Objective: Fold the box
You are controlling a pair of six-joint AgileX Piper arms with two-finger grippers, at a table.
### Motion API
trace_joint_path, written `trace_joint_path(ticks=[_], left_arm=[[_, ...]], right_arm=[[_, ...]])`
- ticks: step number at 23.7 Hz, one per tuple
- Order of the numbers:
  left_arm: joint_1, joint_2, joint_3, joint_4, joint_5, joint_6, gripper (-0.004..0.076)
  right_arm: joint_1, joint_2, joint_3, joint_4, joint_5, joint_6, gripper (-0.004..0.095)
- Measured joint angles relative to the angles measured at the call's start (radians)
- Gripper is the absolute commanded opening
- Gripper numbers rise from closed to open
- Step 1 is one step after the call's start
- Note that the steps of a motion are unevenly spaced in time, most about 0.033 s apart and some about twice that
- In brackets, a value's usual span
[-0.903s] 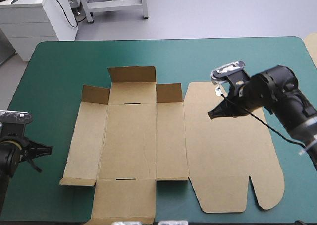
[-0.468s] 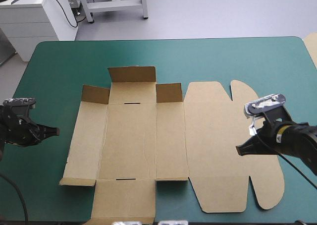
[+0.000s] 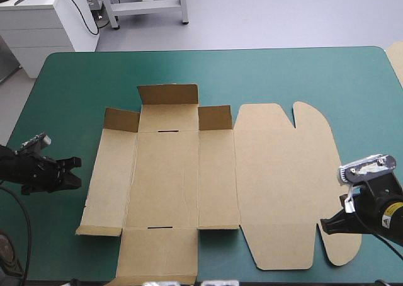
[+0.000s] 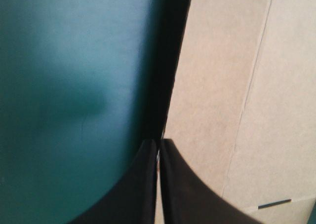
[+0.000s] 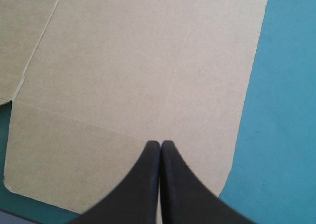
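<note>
- High view: the flat cut sheet of brown cardboard, i.e. the box (image 3: 208, 179), is spread out in the middle of the teal-green counter (image 3: 283, 78), running from centre-left to lower right of the frame.
  - Hardly anything is folded yet. Only the three little flaps along its upper edge stand up a bit.
  - The big lid panel with the rounded tabs (image 3: 283, 185) lies completely flat on the right.
  - The left gripper with black fin fingers (image 3: 77, 171) sits low at the left of the frame, just beside the box's left side panel.
  - The right gripper (image 3: 324, 225) is at lower right, over the lid's rounded corner.
- Left wrist view: the left gripper's (image 4: 158, 142) jaws are pressed together with nothing between them.
  - The tips are right at the board's edge.
  - There's a dark shadow along that edge, so the panel may be slightly off the counter.
  - A thin slot (image 4: 274, 203) shows in the board beside the gripper.
- Right wrist view: the right gripper's (image 5: 160, 144) jaws are together too, holding nothing, with flat lid board under and ahead of them.
- My read: this is the very start. All the walls need raising and tucking, and the lid hasn't been touched.
</note>
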State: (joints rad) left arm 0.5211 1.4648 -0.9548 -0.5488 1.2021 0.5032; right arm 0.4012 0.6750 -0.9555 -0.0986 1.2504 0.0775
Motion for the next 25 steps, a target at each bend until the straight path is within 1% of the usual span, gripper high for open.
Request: trace_joint_path(ticks=[3,5,6,7,8,9,10,12,15,19,25], left_arm=[[0.0,-0.001,0.037,0.0,0.002,0.014,0.0015],[-0.007,-0.003,0.05,-0.003,0.001,0.018,0.006],[-0.012,-0.004,0.053,-0.003,0.001,0.02,0.0156],[-0.035,-0.007,0.054,-0.001,0.002,0.035,0.0218],[-0.049,-0.007,0.054,0.005,0.002,0.047,0.0343],[-0.08,-0.007,0.054,0.036,0.002,0.067,0.0386],[-0.097,-0.007,0.054,0.059,0.002,0.068,0.0459],[-0.135,-0.007,0.054,0.115,0.002,0.052,0.048],[-0.166,-0.007,0.054,0.142,-0.002,0.013,0.048],[-0.219,-0.001,0.058,0.064,-0.017,-0.004,0.048],[-0.292,0.027,0.06,0.023,-0.022,-0.024,0.0474]], right_arm=[[0.0,-0.034,0.021,0.014,0.0,0.001,-0.0021],[0.0,-0.049,0.029,0.023,0.0,0.001,-0.0021],[0.0,-0.054,0.031,0.027,0.0,0.001,-0.0021],[0.0,-0.058,0.031,0.03,0.0,0.002,-0.0021],[0.0,-0.059,0.032,0.031,0.0,0.003,-0.002],[0.0,-0.059,0.033,0.035,0.0,0.004,-0.0019],[0.0,-0.059,0.034,0.042,0.0,0.003,-0.0019],[0.0,-0.059,0.036,0.07,0.0,-0.015,-0.002],[0.0,-0.059,0.036,0.099,0.0,-0.031,-0.0019],[0.0,-0.059,0.036,0.099,0.0,-0.034,-0.0019],[0.0,-0.059,0.036,0.099,0.0,-0.035,-0.0019]])
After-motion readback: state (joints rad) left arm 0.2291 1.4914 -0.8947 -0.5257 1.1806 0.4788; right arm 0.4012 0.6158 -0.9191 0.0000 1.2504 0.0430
